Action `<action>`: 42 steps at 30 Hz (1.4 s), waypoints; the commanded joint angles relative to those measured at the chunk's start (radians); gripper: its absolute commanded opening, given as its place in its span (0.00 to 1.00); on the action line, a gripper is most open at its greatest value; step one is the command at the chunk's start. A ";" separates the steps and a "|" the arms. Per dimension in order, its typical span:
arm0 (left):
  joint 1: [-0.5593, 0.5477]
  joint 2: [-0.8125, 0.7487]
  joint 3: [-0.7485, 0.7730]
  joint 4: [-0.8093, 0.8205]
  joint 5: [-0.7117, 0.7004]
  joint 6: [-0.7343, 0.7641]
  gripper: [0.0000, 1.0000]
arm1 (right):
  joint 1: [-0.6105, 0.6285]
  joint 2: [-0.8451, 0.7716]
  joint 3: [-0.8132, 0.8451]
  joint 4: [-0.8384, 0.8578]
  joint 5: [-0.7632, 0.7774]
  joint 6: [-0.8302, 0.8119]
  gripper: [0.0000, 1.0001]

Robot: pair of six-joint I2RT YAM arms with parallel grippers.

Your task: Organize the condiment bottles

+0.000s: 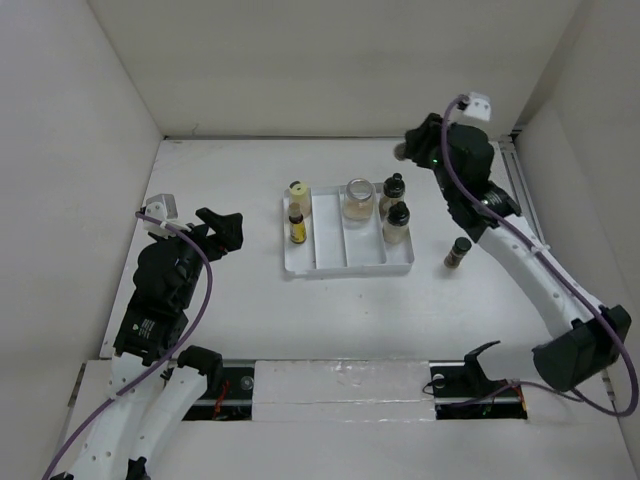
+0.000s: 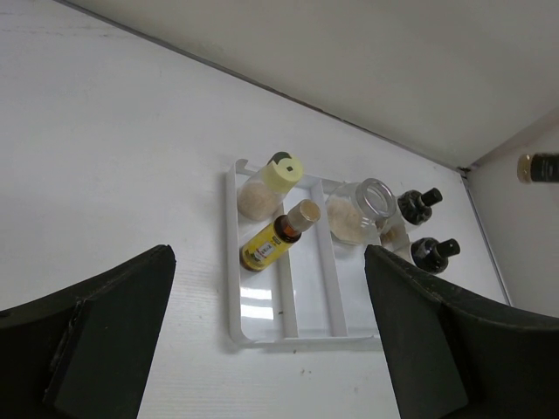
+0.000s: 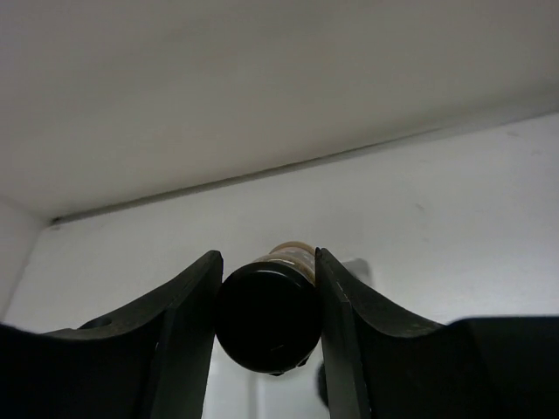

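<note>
The right tool point(image 3: 268, 262) is closed on a black-capped bottle point(image 3: 266, 319), one finger against each side just behind the cap, with the cap facing the wrist camera. From above, this tool sits near the back wall, beyond the far right corner of the white tray point(image 1: 345, 266).

The left tool point(image 2: 271, 349) is open and holds nothing, its fingers spread wide over the desk point(image 1: 230, 180) to the left of the tray.

In the tray's leftmost compartment stand a yellow-capped bottle point(image 1: 296, 190) and, just in front of it, a slim dark bottle point(image 1: 297, 226) with a yellow label. A clear jar point(image 1: 359, 201) stands further right at the back. Two black-capped shakers point(image 1: 397, 222) stand one behind the other in the rightmost compartment. A small dark bottle point(image 1: 457, 252) stands alone on the desk, to the right of the tray.
</note>
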 commanded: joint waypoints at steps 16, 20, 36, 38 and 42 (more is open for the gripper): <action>0.005 0.001 -0.003 0.046 -0.001 0.012 0.86 | 0.307 0.679 0.472 -0.009 -0.118 -0.124 0.44; 0.005 0.010 -0.003 0.046 -0.001 0.012 0.86 | 0.316 0.754 0.507 -0.018 -0.108 -0.124 0.44; 0.005 0.019 -0.003 0.046 -0.001 0.012 0.86 | 0.325 0.898 0.537 -0.018 -0.016 -0.124 0.48; 0.005 0.019 -0.003 0.046 -0.001 0.012 0.86 | 0.325 0.899 0.537 -0.018 -0.016 -0.124 0.57; 0.005 0.019 -0.003 0.046 -0.001 0.012 0.86 | 0.325 0.874 0.526 -0.018 -0.016 -0.115 0.72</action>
